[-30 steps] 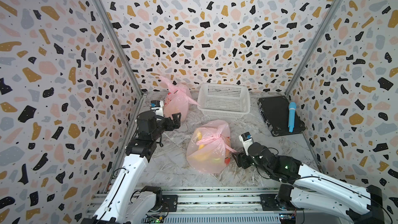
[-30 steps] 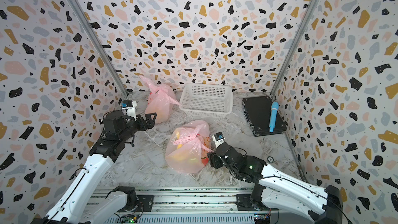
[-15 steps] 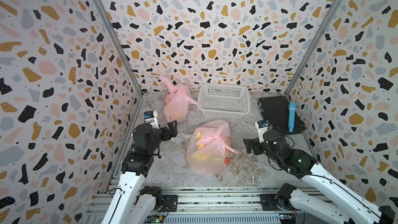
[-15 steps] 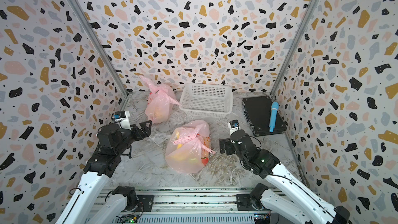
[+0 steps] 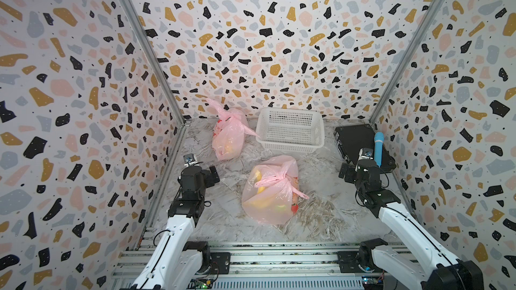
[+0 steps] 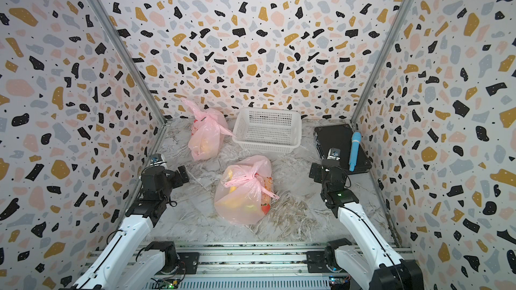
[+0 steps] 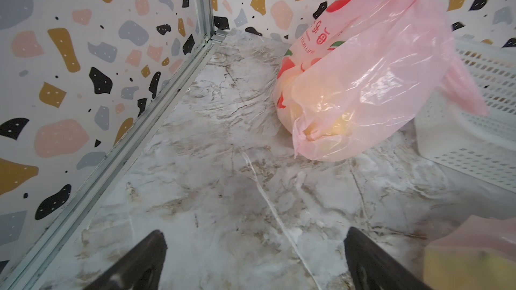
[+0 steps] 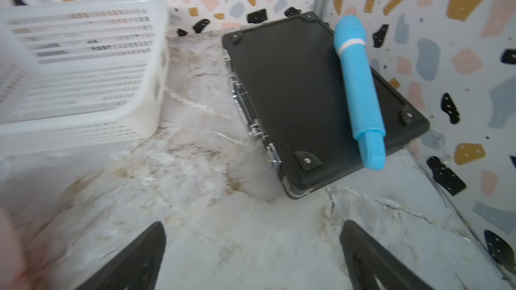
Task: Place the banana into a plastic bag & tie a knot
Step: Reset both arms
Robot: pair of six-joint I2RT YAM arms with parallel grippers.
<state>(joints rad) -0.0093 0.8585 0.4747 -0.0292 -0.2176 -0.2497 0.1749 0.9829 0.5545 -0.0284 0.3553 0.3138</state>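
Observation:
A pink plastic bag [image 5: 272,199] [image 6: 243,202] lies in the middle of the marble floor, its handles tied in a knot [image 5: 282,177] on top. The yellow banana [image 5: 261,188] shows through its film in both top views. My left gripper [image 5: 214,174] [image 7: 255,235] is open and empty, to the left of the bag and apart from it. My right gripper [image 5: 344,172] [image 8: 252,227] is open and empty too, well to the right of the bag, beside the black case. A corner of the bag [image 7: 469,252] shows in the left wrist view.
A second knotted pink bag [image 5: 229,138] [image 7: 363,79] sits at the back left against a white basket [image 5: 290,146] [image 8: 83,65]. At the back right a black case [image 5: 354,138] [image 8: 301,93] carries a blue microphone-shaped thing [image 5: 379,149] [image 8: 360,85]. Patterned walls close three sides.
The right gripper has left the bag's right side, opened fully and swung right to the black case. The left arm has drawn back toward the front left. The bag has stayed put.

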